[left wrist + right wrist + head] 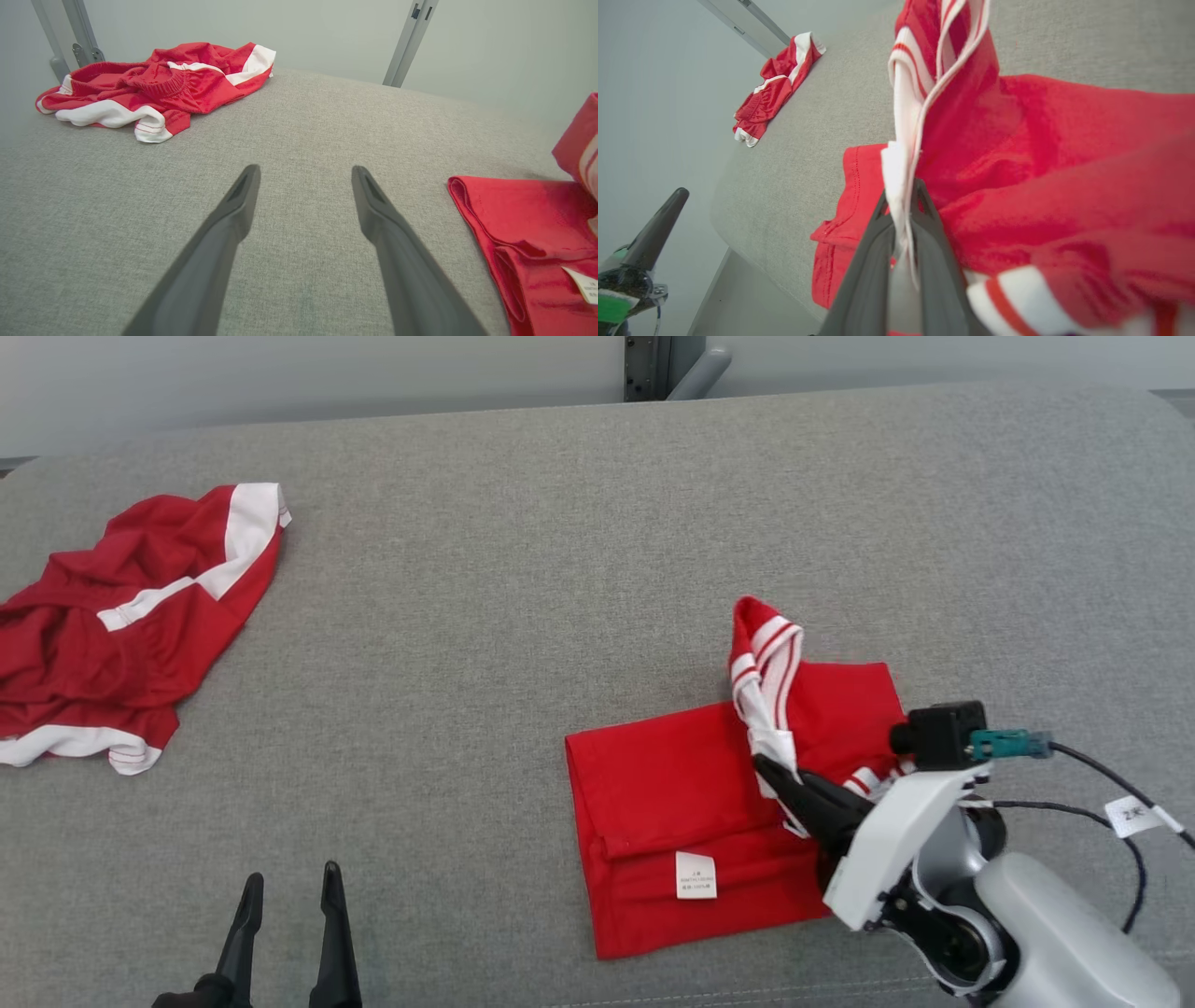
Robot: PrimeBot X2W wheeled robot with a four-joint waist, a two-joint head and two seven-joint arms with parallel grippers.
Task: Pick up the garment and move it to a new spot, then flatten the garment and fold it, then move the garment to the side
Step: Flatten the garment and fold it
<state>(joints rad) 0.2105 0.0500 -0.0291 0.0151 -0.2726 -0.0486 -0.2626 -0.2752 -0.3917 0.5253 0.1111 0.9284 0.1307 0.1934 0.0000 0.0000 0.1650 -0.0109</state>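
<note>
A red garment (691, 812) with white-striped trim lies partly folded at the right of the grey surface, a white label (695, 875) showing near its front edge. My right gripper (767, 773) is shut on the striped white trim (901, 186), which stands up in a raised fold (766, 653) above the flat part. The red cloth (1064, 186) spreads behind the fingers. My left gripper (291, 887) stands open above bare fabric at the lower left, its fingers (243, 196) apart and holding nothing; the garment's edge (509, 228) lies to its right.
A second red and white garment (131, 625) lies crumpled at the far left of the grey upholstered surface (523, 579). Metal frame posts (653, 364) stand behind the back edge. A cable (1111, 784) trails from my right wrist.
</note>
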